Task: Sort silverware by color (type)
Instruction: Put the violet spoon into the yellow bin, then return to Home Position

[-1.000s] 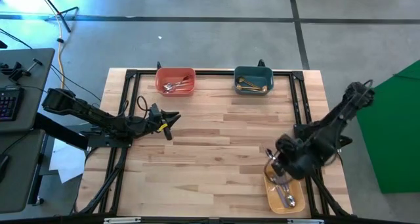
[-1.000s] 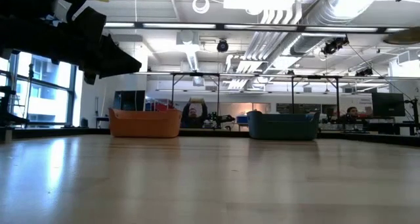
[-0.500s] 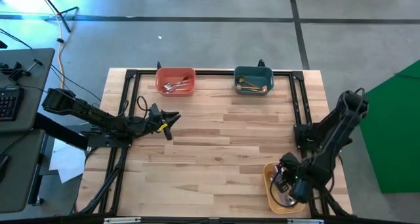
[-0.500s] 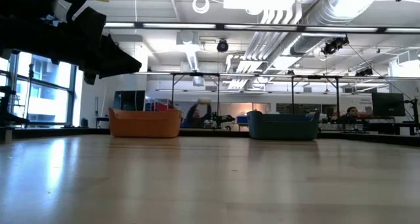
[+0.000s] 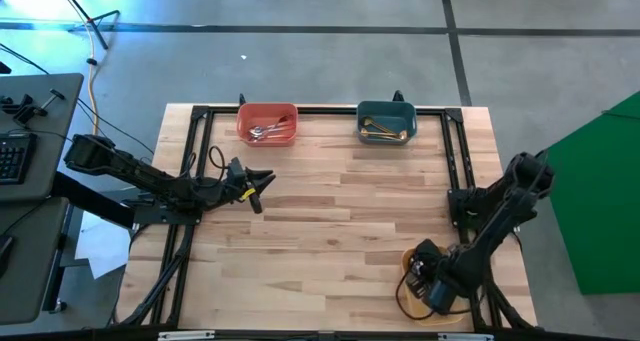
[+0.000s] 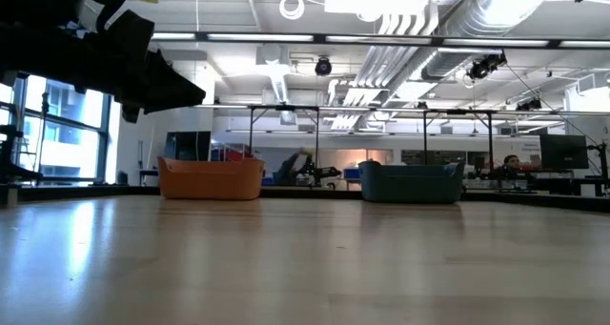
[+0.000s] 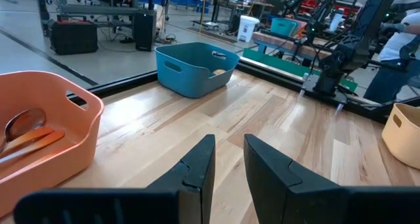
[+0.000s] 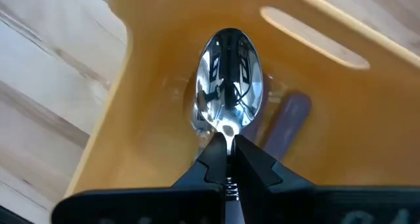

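We have red [image 5: 266, 123] and teal bowls [image 5: 386, 121] filled | yellow bowl [image 8: 367, 112] not empty | right claw [image 8: 227, 155] pinches spoon [image 8: 229, 86] there | left claw [image 7: 226, 165] apart, waiting.

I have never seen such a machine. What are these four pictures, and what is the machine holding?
Two dark robot arms work at a wooden table. One picture looks down from above, one looks level across the tabletop, and two come from cameras on the arms' wrists. At the far edge stand a coral plastic bowl and a teal plastic bowl, each with spoons inside. The right gripper reaches into a yellow plastic bowl, its fingers shut on a shiny metal spoon. The left gripper waits above the table's left side, fingers open.
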Available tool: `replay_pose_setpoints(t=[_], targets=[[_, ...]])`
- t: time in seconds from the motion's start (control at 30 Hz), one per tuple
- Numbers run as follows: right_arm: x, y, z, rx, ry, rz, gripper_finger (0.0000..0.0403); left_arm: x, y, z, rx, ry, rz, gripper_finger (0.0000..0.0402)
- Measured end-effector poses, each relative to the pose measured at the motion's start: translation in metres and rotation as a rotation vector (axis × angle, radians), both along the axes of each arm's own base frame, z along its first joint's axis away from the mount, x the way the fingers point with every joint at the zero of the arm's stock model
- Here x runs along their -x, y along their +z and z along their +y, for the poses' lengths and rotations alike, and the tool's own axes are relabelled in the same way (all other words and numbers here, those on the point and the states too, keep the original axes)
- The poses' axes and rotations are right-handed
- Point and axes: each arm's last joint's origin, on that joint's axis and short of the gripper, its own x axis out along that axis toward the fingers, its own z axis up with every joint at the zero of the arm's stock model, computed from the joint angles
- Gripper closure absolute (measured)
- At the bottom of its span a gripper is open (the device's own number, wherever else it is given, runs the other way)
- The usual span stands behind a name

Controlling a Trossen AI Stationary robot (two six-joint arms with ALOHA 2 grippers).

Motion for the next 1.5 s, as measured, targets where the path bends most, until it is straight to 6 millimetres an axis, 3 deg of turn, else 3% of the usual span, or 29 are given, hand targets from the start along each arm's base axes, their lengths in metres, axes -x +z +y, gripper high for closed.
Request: replay_pose_setpoints(t=[0.37,0.63,0.77,0.97,1.2,1.5], targets=[[-0.016,-0.003,-0.008,0.015,0.186,0.008,0.0392,0.000,-0.001,-0.002,0.005,-0.054,0.013,0.0332],[-0.027,-0.002,-0.015,0.006,0.246,0.003,0.0315,0.000,-0.004,-0.003,-0.003,-0.098,0.054,0.0332],[-0.029,0.001,-0.018,-0.056,0.296,0.047,0.0297,-0.001,-0.005,-0.003,-0.025,-0.111,0.068,0.0332],[-0.029,0.015,-0.025,-0.075,0.475,0.010,0.0322,-0.001,-0.005,-0.004,-0.034,-0.168,0.077,0.0332],[-0.043,0.033,-0.048,0.148,0.784,-0.154,0.0395,-0.002,-0.005,-0.007,-0.045,-0.251,0.087,0.0339],[-0.080,0.063,-0.093,0.439,1.079,-0.350,0.0401,-0.003,-0.003,0.000,-0.138,-0.268,0.104,0.0376]])
